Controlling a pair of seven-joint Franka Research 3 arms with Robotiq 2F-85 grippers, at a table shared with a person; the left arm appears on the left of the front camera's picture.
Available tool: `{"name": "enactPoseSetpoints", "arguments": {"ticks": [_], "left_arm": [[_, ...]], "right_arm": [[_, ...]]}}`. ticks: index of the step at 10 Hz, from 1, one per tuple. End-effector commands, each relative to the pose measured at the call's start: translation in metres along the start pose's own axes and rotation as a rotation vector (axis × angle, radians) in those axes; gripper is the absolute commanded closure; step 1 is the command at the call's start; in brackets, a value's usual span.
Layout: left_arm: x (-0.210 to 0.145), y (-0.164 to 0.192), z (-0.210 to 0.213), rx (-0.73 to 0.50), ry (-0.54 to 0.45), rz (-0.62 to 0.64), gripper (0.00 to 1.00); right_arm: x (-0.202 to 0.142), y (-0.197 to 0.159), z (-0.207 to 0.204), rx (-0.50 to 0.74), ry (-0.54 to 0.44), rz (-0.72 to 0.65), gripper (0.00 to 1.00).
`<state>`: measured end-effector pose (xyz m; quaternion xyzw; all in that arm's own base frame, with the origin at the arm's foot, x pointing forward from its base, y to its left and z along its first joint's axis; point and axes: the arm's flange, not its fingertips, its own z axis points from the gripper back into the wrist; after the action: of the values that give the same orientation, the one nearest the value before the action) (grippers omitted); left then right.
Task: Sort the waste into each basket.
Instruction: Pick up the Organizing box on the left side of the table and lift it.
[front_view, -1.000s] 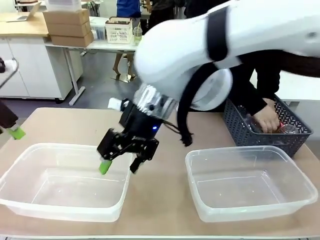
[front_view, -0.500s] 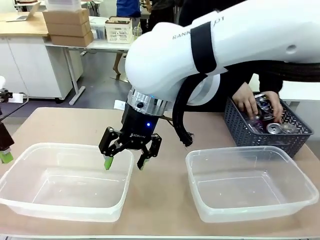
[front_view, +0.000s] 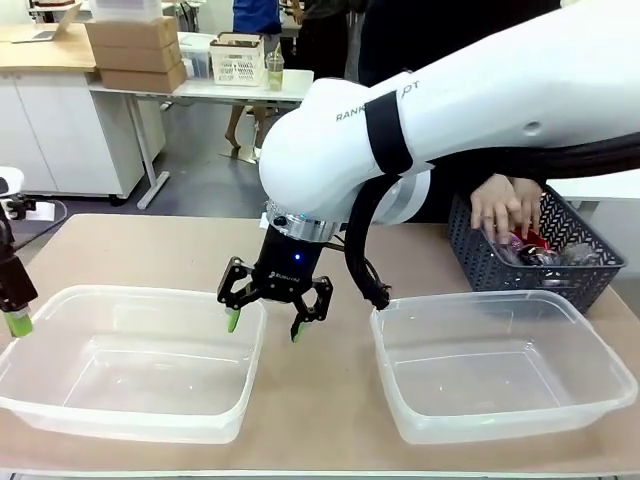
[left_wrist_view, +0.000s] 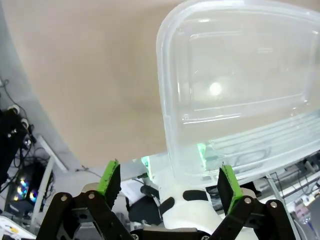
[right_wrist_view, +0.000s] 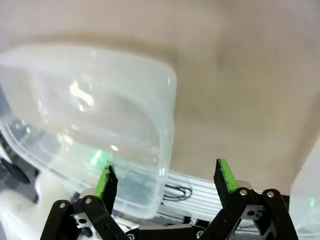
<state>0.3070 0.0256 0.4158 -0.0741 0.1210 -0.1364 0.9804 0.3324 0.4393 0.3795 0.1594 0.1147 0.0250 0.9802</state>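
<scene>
Waste (front_view: 540, 252) (in lattice basket (front_view: 480, 268)) lies far from left gripper (left_wrist_view: 168, 180) and right gripper (front_view: 265, 326), jaws apart.

On the table (front_view: 310, 395) the left tub (front_view: 120, 422) and the right tub (front_view: 500, 422) stand side by side; the lattice basket (front_view: 478, 262) stands just behind the right tub.

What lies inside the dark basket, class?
A person's hands reach into the basket, and a red can shows just below them. The lattice wall and the hands hide whatever lies deeper.
</scene>
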Motion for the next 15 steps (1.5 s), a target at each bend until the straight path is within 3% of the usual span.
{"name": "enactPoseSetpoints", "arguments": {"ticks": [1,3,4,5,6,7,8,9,10,11,15], "left_arm": [[-0.007,-0.009,-0.046,-0.026,0.046,-0.013,0.0],[0.001,-0.01,-0.059,-0.034,0.058,0.018,0.0],[0.005,-0.008,-0.062,-0.036,0.056,0.016,0.17],[0.004,-0.007,-0.063,-0.02,0.052,0.024,0.59],[0.008,-0.003,-0.064,-0.028,0.066,0.063,0.77],[0.009,-0.002,-0.064,-0.028,0.057,0.055,1.0],[0.008,-0.002,-0.063,-0.031,0.053,0.062,1.0],[0.008,0.0,-0.061,-0.037,0.047,0.061,1.0],[0.009,0.001,-0.06,-0.044,0.047,0.064,0.96],[0.009,0.0,-0.058,-0.057,0.042,0.054,1.0],[0.006,-0.003,-0.051,-0.053,0.024,0.047,1.0]], "right_arm": [[-0.001,0.015,-0.013,-0.039,-0.06,-0.081,0.0],[-0.003,0.02,-0.019,-0.061,-0.049,-0.06,0.0],[-0.007,0.022,-0.025,-0.117,0.025,-0.057,0.54],[-0.008,0.023,-0.029,-0.138,0.045,-0.018,0.56],[-0.008,0.024,-0.029,-0.136,0.046,-0.01,1.0],[-0.009,0.024,-0.029,-0.136,0.038,-0.003,1.0],[-0.01,0.024,-0.029,-0.136,0.031,0.0,1.0],[-0.011,0.023,-0.027,-0.131,0.026,-0.001,0.82],[-0.01,0.022,-0.027,-0.118,0.049,0.022,0.92],[-0.011,0.021,-0.028,-0.123,0.059,0.018,1.0],[-0.011,0.018,-0.026,-0.14,0.091,0.009,1.0]]}}
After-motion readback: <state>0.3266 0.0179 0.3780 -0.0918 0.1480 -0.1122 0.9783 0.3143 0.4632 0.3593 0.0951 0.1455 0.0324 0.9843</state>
